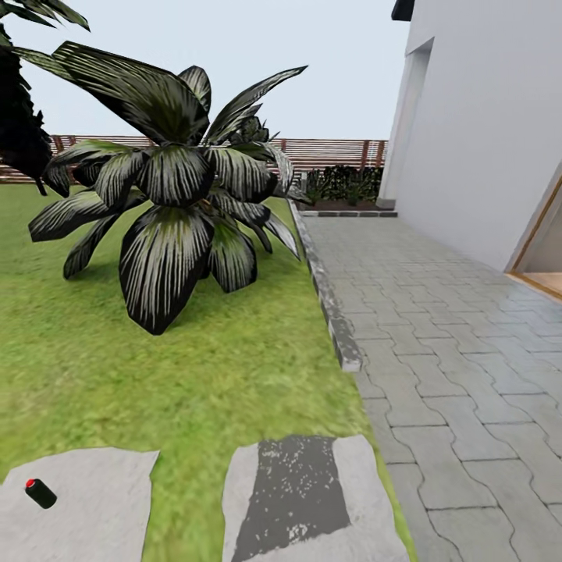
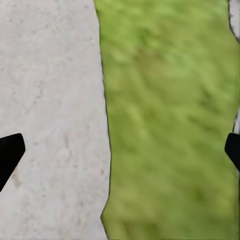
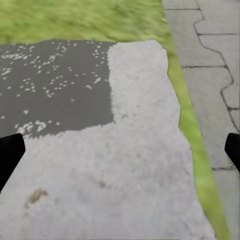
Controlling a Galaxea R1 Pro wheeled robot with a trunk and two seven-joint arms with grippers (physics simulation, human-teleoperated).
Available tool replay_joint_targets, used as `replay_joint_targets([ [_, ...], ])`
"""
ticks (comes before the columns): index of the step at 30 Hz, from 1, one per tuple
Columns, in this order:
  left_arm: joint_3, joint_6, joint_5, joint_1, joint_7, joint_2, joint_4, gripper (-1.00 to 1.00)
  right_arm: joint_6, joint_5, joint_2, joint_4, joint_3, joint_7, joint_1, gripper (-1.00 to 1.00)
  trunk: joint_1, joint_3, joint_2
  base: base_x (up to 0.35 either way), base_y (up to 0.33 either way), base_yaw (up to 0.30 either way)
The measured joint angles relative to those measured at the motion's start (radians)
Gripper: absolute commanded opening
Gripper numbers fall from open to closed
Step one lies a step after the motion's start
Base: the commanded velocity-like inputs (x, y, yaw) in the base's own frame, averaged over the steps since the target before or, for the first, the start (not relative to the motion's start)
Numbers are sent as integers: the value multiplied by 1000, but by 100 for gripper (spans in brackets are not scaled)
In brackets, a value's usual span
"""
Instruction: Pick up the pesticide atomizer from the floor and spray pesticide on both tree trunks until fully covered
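Down at the lower left of my head view, the pesticide atomizer [image 1: 40,493] (dark body, red cap) stands upright on a pale stone slab [image 1: 94,507]. Beside it, across a strip of grass, a second slab [image 1: 367,499] carries a dark speckled patch. My left gripper [image 2: 120,152] hangs spread wide over slab edge and grass, holding nothing; my right gripper [image 3: 120,152], equally wide and empty, hangs over the patched slab. Farther off, a short palm [image 1: 176,211] fills the lawn [image 1: 234,367], grey paving [image 1: 453,328] runs along the right beside a white wall [image 1: 476,133], and a slatted fence [image 1: 336,152] closes the back.
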Motion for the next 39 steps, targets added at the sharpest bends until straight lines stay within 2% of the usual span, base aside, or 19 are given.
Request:
replay_joint_targets([
  [39, 0, 0, 0, -1, 0, 0, 0, 100, 0, 0, 0, 0, 0, 0, 0, 100, 0, 0, 0, 306, -180, 278],
])
